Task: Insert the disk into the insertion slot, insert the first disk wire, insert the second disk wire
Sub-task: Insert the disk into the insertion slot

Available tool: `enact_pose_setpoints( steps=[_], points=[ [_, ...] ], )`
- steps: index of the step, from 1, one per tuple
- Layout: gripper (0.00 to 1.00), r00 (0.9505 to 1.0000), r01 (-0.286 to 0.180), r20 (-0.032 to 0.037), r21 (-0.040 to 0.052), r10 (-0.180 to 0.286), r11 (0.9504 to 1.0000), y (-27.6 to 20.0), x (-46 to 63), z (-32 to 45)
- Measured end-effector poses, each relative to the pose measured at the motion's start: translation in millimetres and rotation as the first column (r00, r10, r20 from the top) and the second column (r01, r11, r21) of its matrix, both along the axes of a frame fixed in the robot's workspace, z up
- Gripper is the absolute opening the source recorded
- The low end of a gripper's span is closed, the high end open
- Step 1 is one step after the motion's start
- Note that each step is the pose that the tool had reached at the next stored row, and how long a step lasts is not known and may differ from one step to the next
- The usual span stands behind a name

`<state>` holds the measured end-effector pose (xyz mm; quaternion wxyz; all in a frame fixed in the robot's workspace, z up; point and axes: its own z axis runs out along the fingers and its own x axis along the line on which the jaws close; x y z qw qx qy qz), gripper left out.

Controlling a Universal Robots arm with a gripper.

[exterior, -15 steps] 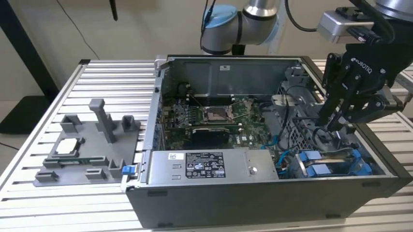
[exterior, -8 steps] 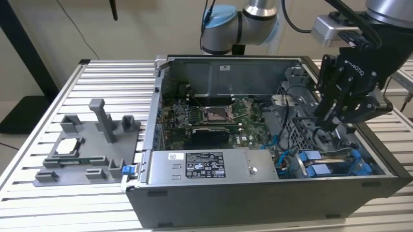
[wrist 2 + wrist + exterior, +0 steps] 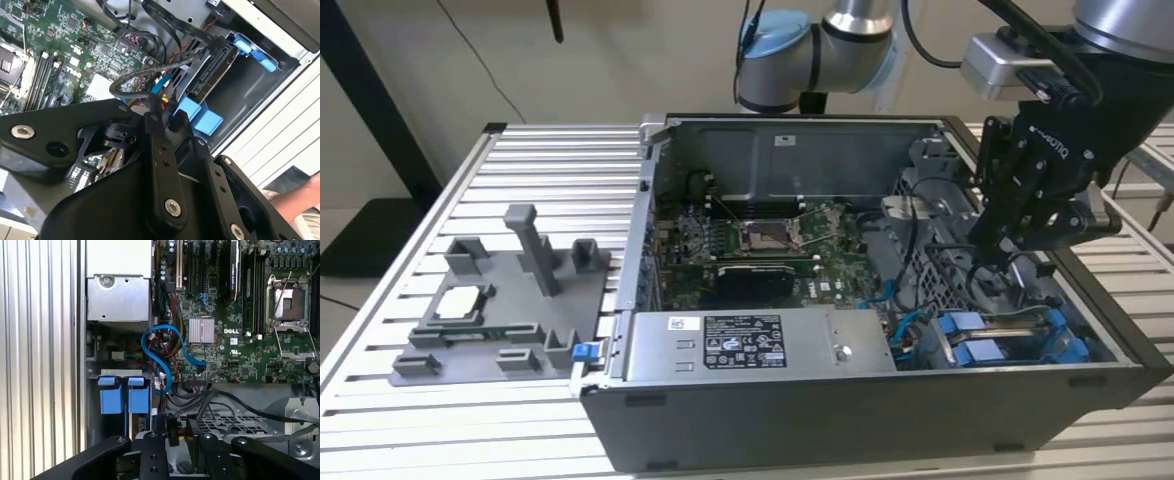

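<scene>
Exterior view: my claw (image 3: 1003, 262) low over slot (image 3: 1051, 325), disk (image 3: 985, 350) already seated there. Second wrist view: claw nearly closed, pinching a wire (image 3: 150, 69), presumably for plugging.

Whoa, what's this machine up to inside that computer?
A robot arm is working inside an open computer case. Its gripper reaches down by the drive bay at the exterior view's right. The disk, in its blue carrier, already sits in the insertion slot. The gripper appears to pinch the end of a grey wire just beside the disk.
</scene>
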<state>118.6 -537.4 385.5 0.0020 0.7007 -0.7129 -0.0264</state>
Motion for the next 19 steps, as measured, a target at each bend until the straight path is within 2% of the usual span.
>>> enact_pose_setpoints(
  steps=[13,19],
  points=[
    [0.00,1.0000,0.000,-0.0011,0.0004,0.000,1.0000,-0.2,0.9,-0.4],
    [0.00,1.0000,0.000,-0.0033,-0.0044,0.000,1.0000,-1.8,5.0,-1.1]
  ],
)
